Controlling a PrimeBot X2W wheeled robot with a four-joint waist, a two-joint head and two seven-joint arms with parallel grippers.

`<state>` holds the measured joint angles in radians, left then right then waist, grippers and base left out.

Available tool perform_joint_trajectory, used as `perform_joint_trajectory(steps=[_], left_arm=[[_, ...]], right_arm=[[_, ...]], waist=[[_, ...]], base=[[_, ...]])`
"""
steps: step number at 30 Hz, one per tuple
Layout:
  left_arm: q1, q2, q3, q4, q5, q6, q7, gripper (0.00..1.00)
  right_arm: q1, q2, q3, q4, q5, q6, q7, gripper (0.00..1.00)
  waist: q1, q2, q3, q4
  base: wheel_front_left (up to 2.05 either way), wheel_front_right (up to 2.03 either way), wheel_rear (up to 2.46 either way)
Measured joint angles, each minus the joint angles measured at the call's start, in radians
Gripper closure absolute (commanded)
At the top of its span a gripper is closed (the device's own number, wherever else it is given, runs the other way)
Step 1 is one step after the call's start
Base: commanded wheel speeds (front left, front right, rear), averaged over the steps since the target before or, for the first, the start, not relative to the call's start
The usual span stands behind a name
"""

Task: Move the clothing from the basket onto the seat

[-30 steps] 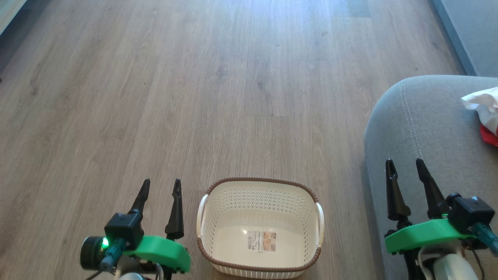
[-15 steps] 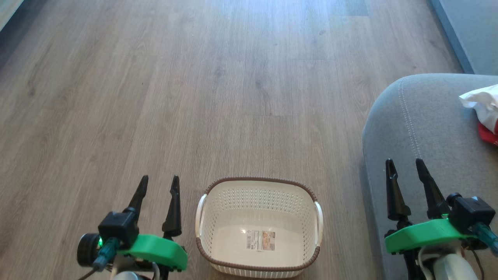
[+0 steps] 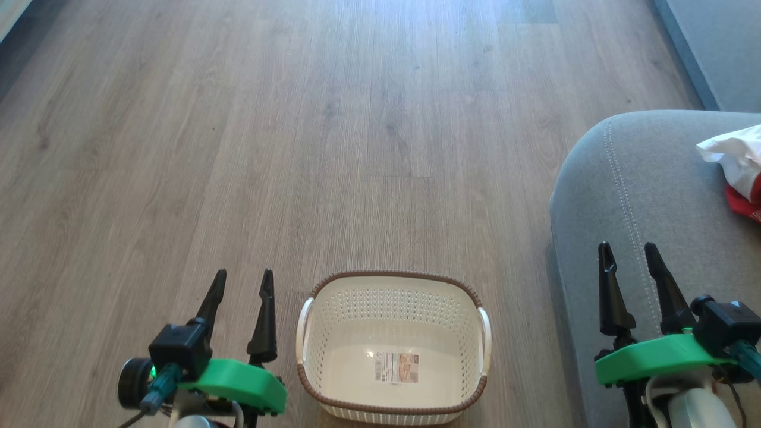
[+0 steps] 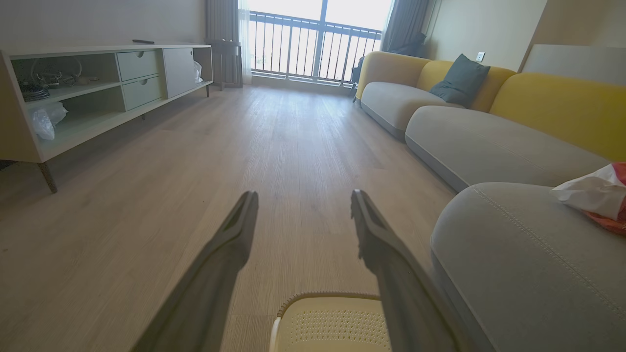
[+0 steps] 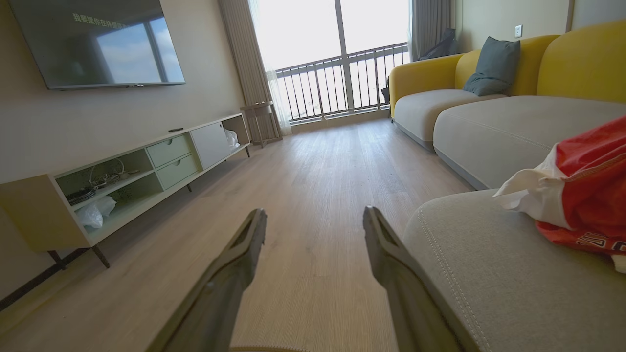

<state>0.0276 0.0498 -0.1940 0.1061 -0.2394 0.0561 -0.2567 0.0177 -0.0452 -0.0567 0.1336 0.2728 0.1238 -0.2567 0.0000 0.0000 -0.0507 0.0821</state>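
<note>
Clothing [image 3: 732,159] lies on seat [image 3: 648,202], basket [image 3: 392,309] on floor [image 3: 285,148] beside

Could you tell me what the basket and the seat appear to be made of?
The basket looks like matte cream moulded plastic, with evenly perforated walls and a brown woven-look rim, probably plastic too. The seat looks upholstered in matte grey woven fabric, with a pale stitched seam near its rounded edge.

The basket [image 3: 392,309] is smooth cream plastic with a brown woven-look rim. The seat [image 3: 654,196] is matt grey cloth; the clothing [image 3: 734,156] is crumpled red-and-white fabric. The floor [image 3: 297,148] is wood-grain plank, slightly glossy.
</note>
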Motion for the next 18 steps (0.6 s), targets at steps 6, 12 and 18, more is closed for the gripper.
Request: perform_joint_trajectory(steps=[6,12,18], left_arm=[[0.000,0.000,0.000,0.002,-0.003,-0.001,0.000,0.00],[0.042,0.000,-0.002,0.088,-0.007,0.000,0.001,1.00],[0.067,0.001,-0.001,0.105,-0.070,-0.002,0.012,1.00]], right_arm=[[0.000,0.000,-0.001,0.001,0.000,0.000,0.000,0.00],[0.036,0.008,0.002,0.084,0.001,-0.001,0.002,1.00],[0.054,0.009,0.002,0.100,0.056,-0.001,0.019,1.00]], waist=[[0.0000,0.0000,-0.001,-0.003],[0.0000,0.0000,-0.001,-0.004],[0.0000,0.0000,0.002,-0.008]], base=[[0.00,0.00,0.00],[0.00,0.00,0.00],[0.00,0.00,0.00]])
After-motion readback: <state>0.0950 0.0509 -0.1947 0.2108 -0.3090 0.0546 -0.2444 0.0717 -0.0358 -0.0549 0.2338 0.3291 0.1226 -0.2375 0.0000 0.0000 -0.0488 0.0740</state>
